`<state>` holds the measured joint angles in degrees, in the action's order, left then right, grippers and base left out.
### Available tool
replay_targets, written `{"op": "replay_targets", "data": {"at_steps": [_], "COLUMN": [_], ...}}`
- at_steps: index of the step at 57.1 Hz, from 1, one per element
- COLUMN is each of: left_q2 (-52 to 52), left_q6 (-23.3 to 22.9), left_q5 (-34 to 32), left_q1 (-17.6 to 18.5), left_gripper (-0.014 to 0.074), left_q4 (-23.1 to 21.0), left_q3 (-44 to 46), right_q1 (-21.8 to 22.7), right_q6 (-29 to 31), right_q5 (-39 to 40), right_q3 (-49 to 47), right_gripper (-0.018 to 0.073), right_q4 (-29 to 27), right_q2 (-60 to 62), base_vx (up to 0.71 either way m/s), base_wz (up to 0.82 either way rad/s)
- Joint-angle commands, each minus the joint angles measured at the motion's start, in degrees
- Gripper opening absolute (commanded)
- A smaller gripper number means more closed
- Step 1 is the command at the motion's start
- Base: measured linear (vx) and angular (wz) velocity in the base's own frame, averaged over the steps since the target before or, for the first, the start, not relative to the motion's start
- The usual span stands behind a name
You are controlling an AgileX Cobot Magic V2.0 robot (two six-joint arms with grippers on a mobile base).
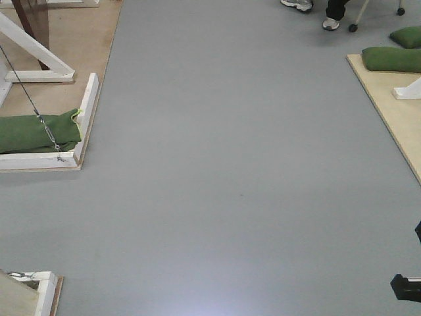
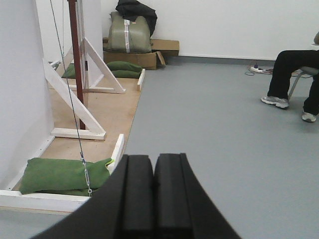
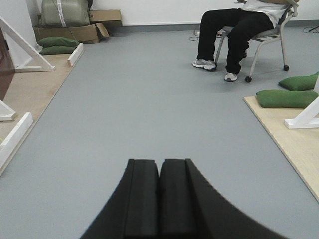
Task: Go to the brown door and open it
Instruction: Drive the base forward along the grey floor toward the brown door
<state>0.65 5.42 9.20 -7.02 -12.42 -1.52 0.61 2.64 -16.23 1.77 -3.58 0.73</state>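
Left gripper (image 2: 153, 167) and right gripper (image 3: 159, 169): I see both finger pairs pressed together. Brown door (image 2: 76, 59) is far left, edge-on behind white braces (image 2: 70, 97). It's mostly cut off and I can't see the handle.

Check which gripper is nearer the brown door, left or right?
Left, likely. The brown door stands ahead and just left of the left gripper; from the right gripper it shows only at the far left edge, farther off sideways.

Left tool (image 2: 154, 172) pads together, nothing held. Brown door (image 2: 76, 50) edge-on at left. Green sandbag (image 2: 60, 175) lies against white frame rail (image 2: 45, 201).
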Motion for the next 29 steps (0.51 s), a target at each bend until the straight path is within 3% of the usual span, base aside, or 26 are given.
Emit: {"op": "replay_targets", "data": {"at_steps": [1, 29], "left_q2": [0.89, 0.88], "left_q6": [-0.33, -0.33], "left_q5": [-4.40, -4.28], "left_q1": [0.09, 0.09], "left_gripper": [-0.0003, -0.0003], "left_q4": [-0.21, -0.21], "left_q3": [1.12, 0.91], "right_q1": [0.31, 0.25], "right_q6": [0.32, 0.32], "right_q5": [4.71, 4.73], "right_q3": [0.35, 0.40], "right_gripper": [0.0000, 0.0000], "right_q4": [0.01, 0.01], "right_q2": [0.63, 0.74], "base_vx": [0.00, 0.00], "base_wz": [0.00, 0.00]}}
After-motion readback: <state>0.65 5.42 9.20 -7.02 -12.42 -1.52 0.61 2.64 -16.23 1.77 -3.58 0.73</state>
